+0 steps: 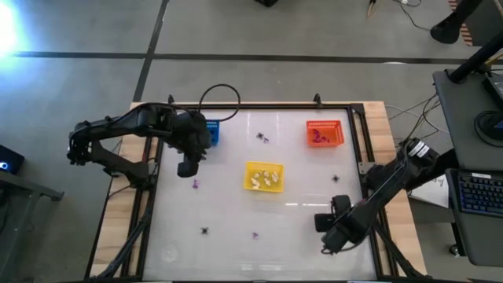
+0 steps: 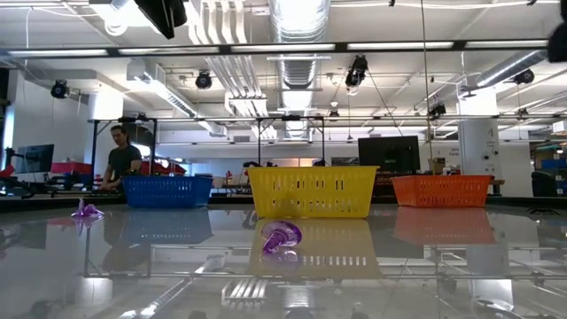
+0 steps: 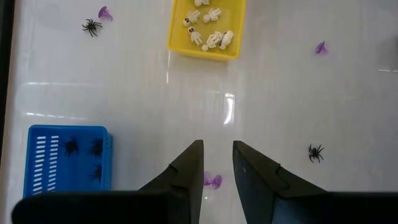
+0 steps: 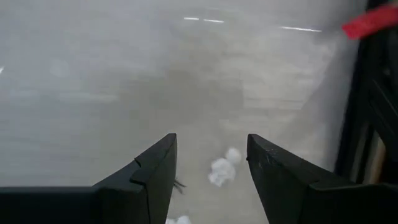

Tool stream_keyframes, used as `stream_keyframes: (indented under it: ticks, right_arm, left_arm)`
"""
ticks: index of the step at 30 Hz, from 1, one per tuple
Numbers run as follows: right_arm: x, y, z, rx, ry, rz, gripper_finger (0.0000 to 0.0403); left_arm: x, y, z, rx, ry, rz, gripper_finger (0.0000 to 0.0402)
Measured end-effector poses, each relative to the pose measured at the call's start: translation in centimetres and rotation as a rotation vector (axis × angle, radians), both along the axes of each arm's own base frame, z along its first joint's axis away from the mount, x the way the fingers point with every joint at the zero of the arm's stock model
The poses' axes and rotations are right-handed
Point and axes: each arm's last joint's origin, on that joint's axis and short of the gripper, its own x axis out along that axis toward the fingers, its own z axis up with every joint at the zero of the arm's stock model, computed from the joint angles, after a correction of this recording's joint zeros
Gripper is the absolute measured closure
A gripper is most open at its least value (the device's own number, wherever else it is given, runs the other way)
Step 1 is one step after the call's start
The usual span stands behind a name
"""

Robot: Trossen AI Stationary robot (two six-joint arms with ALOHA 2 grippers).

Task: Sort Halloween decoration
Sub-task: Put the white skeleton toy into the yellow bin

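Note:
Halloween trinkets lie scattered on the white table: purple ones and black spiders. The blue basket holds spiders, the yellow basket holds white figures, and the orange basket holds purple pieces. My left gripper hangs open next to the blue basket, high above a purple trinket. My right gripper is open near the table's right front, pointing down, its fingers standing on either side of a small white trinket on the table.
A dark frame rail borders the table on the right, close to my right arm. A second white piece lies beside my right gripper. A purple trinket lies between the yellow basket and the near edge. A person stands far behind the table.

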Motion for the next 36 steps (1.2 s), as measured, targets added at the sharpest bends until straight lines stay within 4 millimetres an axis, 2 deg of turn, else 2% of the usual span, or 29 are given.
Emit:
stream_keyframes:
  ticks: [10,15,22,36]
  right_arm:
    - [0.0,3.1,-3.3,0.032,0.046,-0.021,0.0216]
    - [0.0,3.4,-4.6,0.030,0.127,-0.032,0.0216]
    - [-0.3,3.4,-5.1,0.017,0.148,-0.029,0.0218]
    - [-0.8,3.2,-6.7,0.048,0.114,-0.019,0.0266]
  left_arm:
    - [0.2,0.0,-0.1,-0.001,0.006,0.001,0.0333]
    - [0.2,0.0,-0.1,-0.008,0.006,0.015,0.0333]
    - [0.2,0.0,-0.1,-0.013,0.007,0.022,0.0333]
    - [0.2,0.0,-0.1,-0.019,0.007,0.034,0.0333]
